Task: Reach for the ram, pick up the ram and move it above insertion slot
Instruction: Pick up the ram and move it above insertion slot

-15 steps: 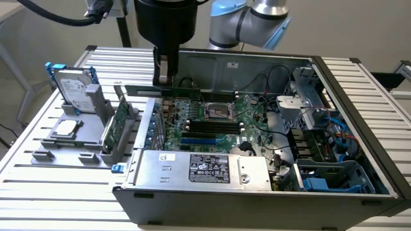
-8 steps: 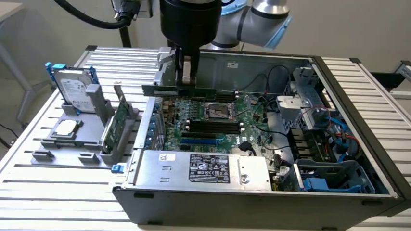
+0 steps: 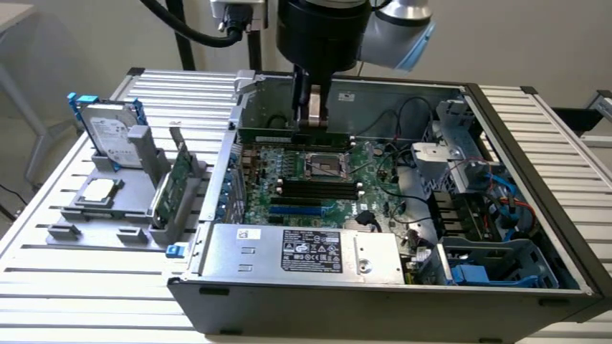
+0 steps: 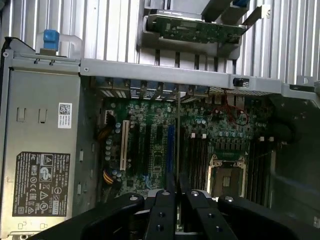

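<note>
Ram [image 3: 292, 135] is gripped edgewise by end effector [image 3: 313, 123] inside open computer case [image 3: 383, 294], above motherboard [image 3: 306, 188].

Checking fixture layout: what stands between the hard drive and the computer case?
The green expansion card, upright in the grey holder, as seen in the exterior view.

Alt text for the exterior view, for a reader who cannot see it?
The gripper holds the ram, a thin green stick, above the motherboard inside an open computer case. On the exterior view's left, a grey rack holds a hard drive.
</note>
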